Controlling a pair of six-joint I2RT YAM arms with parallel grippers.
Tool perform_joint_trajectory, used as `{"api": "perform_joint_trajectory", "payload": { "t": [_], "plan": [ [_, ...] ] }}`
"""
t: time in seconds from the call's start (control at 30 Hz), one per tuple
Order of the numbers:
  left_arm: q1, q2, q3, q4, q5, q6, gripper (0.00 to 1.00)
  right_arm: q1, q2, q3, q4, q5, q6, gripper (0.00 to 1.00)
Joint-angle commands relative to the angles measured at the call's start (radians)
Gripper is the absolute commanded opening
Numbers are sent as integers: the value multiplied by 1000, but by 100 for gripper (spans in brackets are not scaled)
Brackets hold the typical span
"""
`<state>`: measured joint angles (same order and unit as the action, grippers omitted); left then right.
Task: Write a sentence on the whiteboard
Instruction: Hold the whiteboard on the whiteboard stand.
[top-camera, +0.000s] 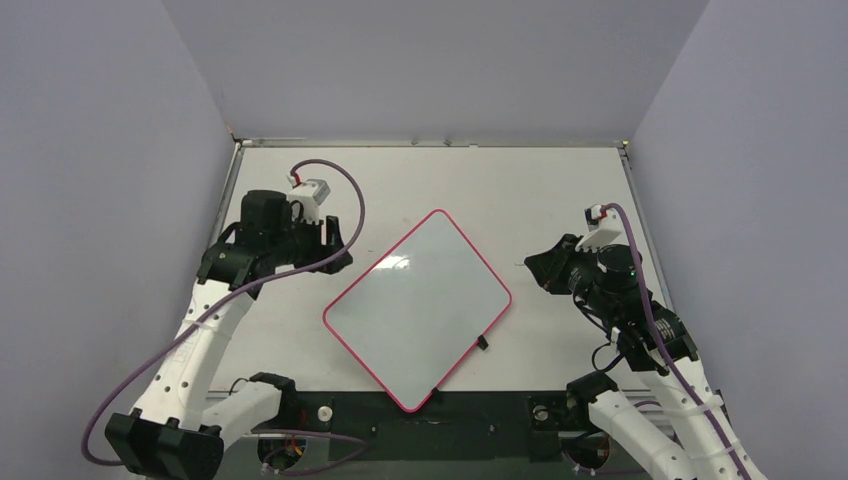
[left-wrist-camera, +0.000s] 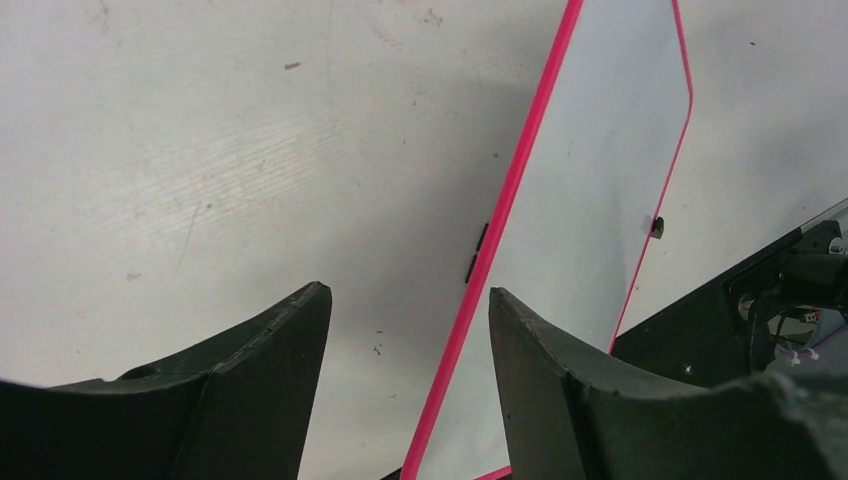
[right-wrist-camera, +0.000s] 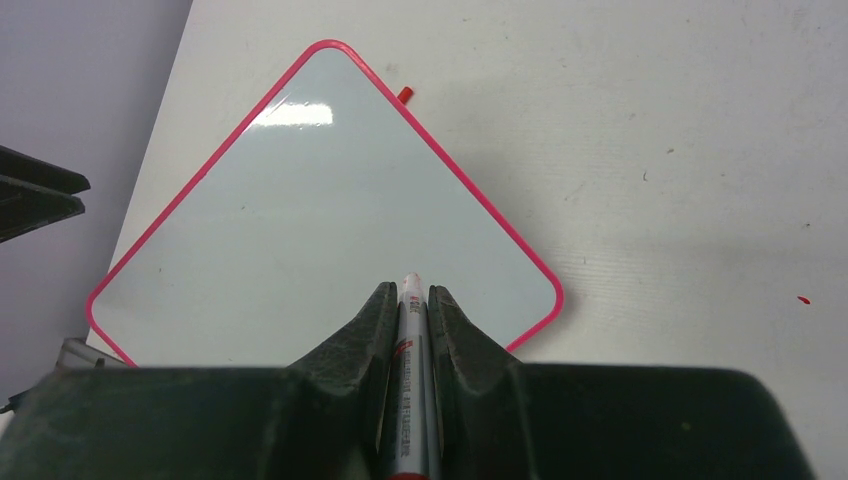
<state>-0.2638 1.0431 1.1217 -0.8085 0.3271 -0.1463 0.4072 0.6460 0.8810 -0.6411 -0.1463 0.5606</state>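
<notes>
Diagonally on the worktop (top-camera: 500, 190) lies the whiteboard (top-camera: 418, 310), between the arms, with its long axis slanting from near-left to far-right and one corner pointing at the near edge. The left gripper (left-wrist-camera: 408, 292) gapes wide and empty beside the board's rim. The right gripper (right-wrist-camera: 412, 300) pinches a marker (right-wrist-camera: 410, 320) aimed at the board.

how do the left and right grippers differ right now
The left gripper is open and empty; the right gripper is shut on a marker. The left gripper hangs beside the whiteboard on its left; the right gripper is on its right, marker tip aimed at it. Shared: both look clear of the board, which is blank.
</notes>
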Motion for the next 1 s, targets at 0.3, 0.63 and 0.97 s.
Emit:
{"api": "perform_joint_trajectory", "payload": {
  "t": [0.3,0.63,0.97],
  "plan": [
    [80,56,-119,22,113,-86,59,0,10,-9,38,-18,-13,0],
    [76,19,-203,133,253,-102,58,-1,12,-11,38,-14,-20,0],
    [135,-35,-127,119,152,-115,58,-1,12,-4,38,-23,-23,0]
  ]
}}
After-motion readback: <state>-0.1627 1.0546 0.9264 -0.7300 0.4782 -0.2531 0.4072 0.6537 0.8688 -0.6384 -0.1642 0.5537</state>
